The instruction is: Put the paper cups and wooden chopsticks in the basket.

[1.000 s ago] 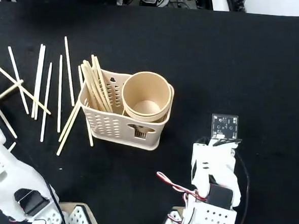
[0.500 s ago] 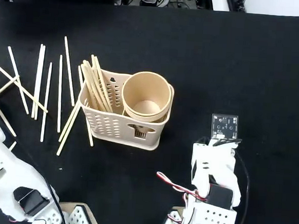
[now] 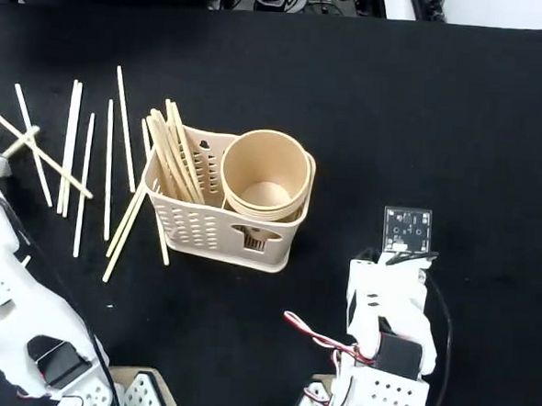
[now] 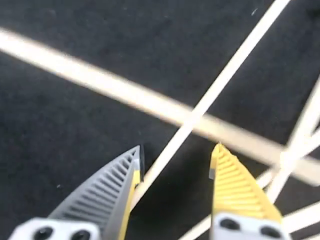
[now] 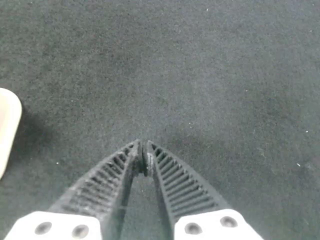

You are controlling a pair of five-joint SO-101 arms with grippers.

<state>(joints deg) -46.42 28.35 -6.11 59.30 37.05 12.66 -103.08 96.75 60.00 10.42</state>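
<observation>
The only print in sight is on the small dark square board (image 3: pixel 407 228) at the front of the right arm (image 3: pixel 389 302); its marks are too small to read. The basket (image 3: pixel 205 227) has a perforated wall with a little cut-out panel (image 3: pixel 253 241), and nothing legible shows on it.

The basket stands on the black tabletop (image 3: pixel 424 111), a little toward 9 o'clock from the middle. The nested paper cups (image 3: pixel 265 175) sit upright in its 3 o'clock half. A bundle of wooden chopsticks (image 3: pixel 174 156) leans in its 9 o'clock half, tips pointing toward 11 o'clock. Two more chopsticks (image 3: pixel 127 226) rest slanted against the basket's outer wall on the 9 o'clock side.

Loose chopsticks (image 3: pixel 85 182) lie scattered on the tabletop at 9 to 10 o'clock from the basket, most running roughly 12 to 6. At the far 9 o'clock edge a crossed pair (image 3: pixel 39 157) lies tangled just in front of the left arm (image 3: pixel 7 306).

The left gripper (image 4: pixel 177 149) is partly open above that crossing. A thin chopstick (image 4: pixel 225 80) runs between its fingers, touching neither clearly, and a thicker-looking one (image 4: pixel 100 82) crosses it.

The right gripper (image 5: pixel 144 145) is pressed together on nothing, over bare tabletop at about 3 o'clock from the basket and well apart from it.
</observation>
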